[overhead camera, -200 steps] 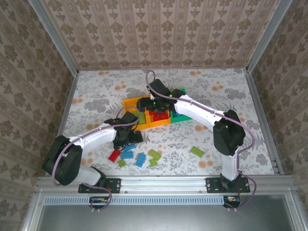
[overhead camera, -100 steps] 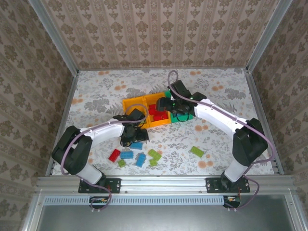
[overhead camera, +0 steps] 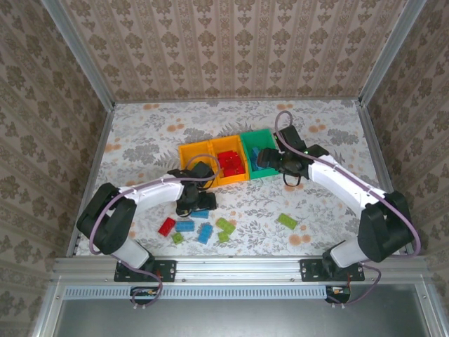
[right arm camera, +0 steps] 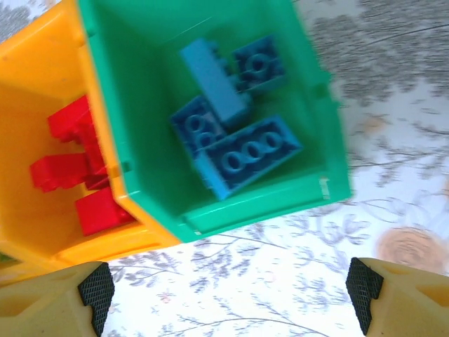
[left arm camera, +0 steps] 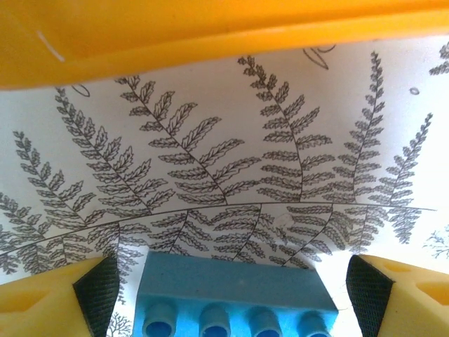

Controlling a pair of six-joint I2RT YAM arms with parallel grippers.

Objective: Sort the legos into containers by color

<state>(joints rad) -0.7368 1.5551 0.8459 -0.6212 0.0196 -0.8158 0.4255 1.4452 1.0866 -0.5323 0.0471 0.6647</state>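
Lying on the fern-printed table cover (left arm camera: pixel 224 175), a small light-blue studded plastic brick (left arm camera: pixel 235 295) sits between the left gripper's (overhead camera: pixel 194 205) pads (left arm camera: pixel 98 291). These stand wide, with a gap on each side, so nothing is gripped yet. Just beyond it rises the near wall of the left orange-yellow plastic bin (left arm camera: pixel 210 28).

A second ago this gripper was a little further left. It has since settled over the brick, so the next pick looks ready to begin.

To the right, the green plastic bin (right arm camera: pixel 210 217) holds several blue bricks (right arm camera: pixel 242 151), and the middle orange-yellow bin (right arm camera: pixel 28 140) holds red ones (right arm camera: pixel 66 172). The right gripper (overhead camera: pixel 269 163) has swung from over the orange-yellow bins to the green bin's near side. Its fingertips (right arm camera: pixel 95 289) are wide apart and empty, which suggests a delivery is finished.

Loose red, blue and lime green bricks (overhead camera: pixel 224 226) lie near the arms, still unsorted.
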